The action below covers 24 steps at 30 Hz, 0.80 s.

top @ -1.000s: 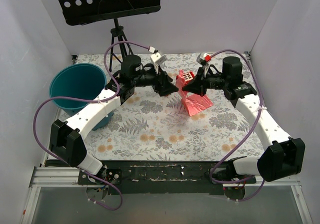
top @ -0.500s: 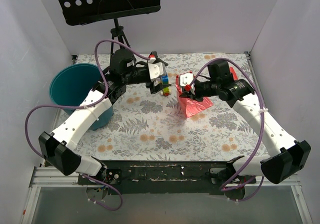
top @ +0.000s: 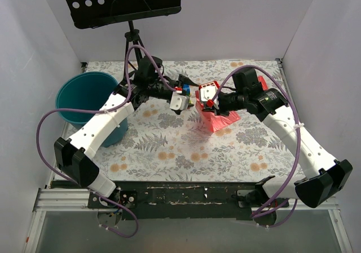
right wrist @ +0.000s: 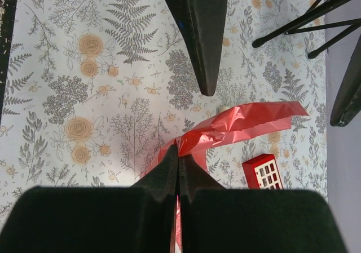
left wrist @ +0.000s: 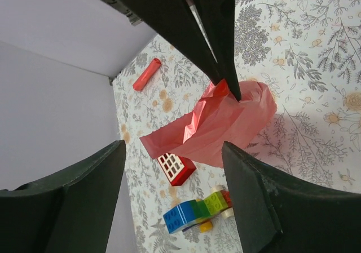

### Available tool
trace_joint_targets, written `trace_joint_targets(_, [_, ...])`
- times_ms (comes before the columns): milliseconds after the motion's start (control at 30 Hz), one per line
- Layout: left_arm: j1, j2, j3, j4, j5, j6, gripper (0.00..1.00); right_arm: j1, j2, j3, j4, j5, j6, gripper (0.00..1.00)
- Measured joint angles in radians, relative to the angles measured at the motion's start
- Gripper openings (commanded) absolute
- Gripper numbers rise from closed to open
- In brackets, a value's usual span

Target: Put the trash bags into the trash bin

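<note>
A: right claw (right wrist: 178, 161): jaws fully closed, pinching a top fold of the bag (right wrist: 242, 123). Film hangs from the pinch, and the lower part looks to rest on the table (top: 169, 146).
B: left claw (left wrist: 172, 151)?
A: jaws wide apart, nothing in them. It sits just left of the bag, facing it. No contact that I can see.
B: step?
A: I'd call it pickup/handover: bag gripped, not yet carried. The bin (top: 79, 92) is at the far left, well apart from the bag.
B: next?
A: my guess is either the left claw closes on loose film near the pinch and takes it across, or the right lifts and swings left. Film is floppy, so it needs enough lift to clear the bin's edge. The box (left wrist: 176, 168) and bricks (left wrist: 197, 208) lie near the bag; keep jaws off them.
</note>
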<state>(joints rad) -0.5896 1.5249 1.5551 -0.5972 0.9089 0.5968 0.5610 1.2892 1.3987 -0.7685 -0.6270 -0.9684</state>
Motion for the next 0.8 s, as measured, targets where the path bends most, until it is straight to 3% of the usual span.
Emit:
trace_joint_targets(200, [-0.023, 0.023, 0.017, -0.030, 0.034, 0.116, 0.39, 0.002, 0.000, 0.000, -0.013, 0.004, -0.004, 0.01])
trace_joint_targets(367, [-0.063, 0.068, 0.046, -0.083, 0.042, 0.179, 0.00, 0.003, 0.000, 0.000, -0.017, 0.011, -0.007, 0.01])
trace_joint_targets(567, [-0.082, 0.072, 0.026, -0.080, 0.012, 0.196, 0.00, 0.003, -0.003, -0.007, -0.014, 0.035, -0.007, 0.01])
trace_joint_targets(800, [-0.095, 0.013, -0.134, 0.098, -0.091, 0.003, 0.00, -0.008, -0.086, -0.126, 0.126, 0.143, 0.132, 0.01])
